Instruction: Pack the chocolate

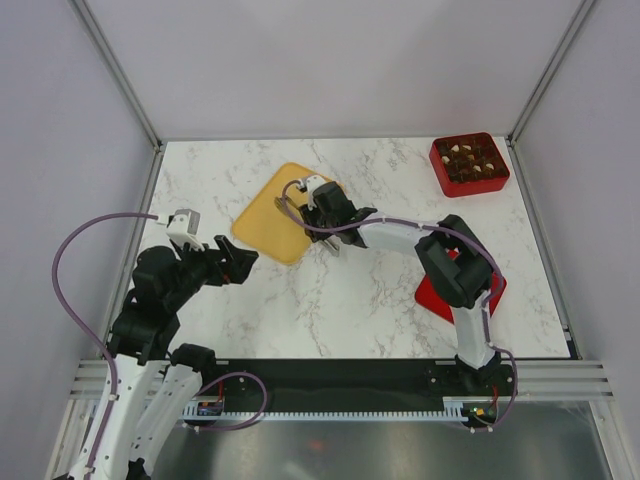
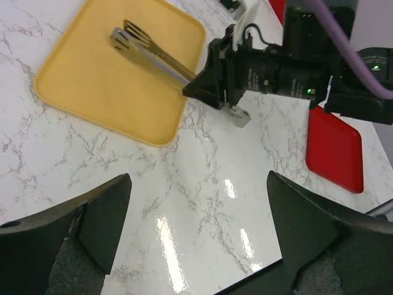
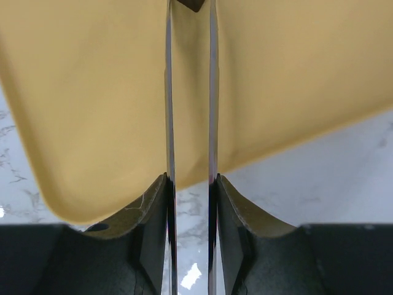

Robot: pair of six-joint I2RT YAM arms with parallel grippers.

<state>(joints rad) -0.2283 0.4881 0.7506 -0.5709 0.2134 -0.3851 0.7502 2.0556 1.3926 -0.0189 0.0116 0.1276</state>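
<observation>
Black right hand (image 3: 191,179) — slim steel tongs (image 3: 212,92)

Bright overhead light fills my white marble-patterned worktop (image 2: 123,166), leaving glare patches toward its front edge in the left wrist view. My left gripper's black fingers (image 2: 92,221) blur up close, and my thin steel tongs (image 2: 153,55) gleam against the yellow rounded plastic tray (image 2: 92,92).

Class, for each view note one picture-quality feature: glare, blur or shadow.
Top external: even light, only soft shadows on the table. Left wrist: bright glare patches on the table, left gripper's fingers dark and blurred up close. Right wrist: tongs edges crisp, yellow tray soft.
</observation>
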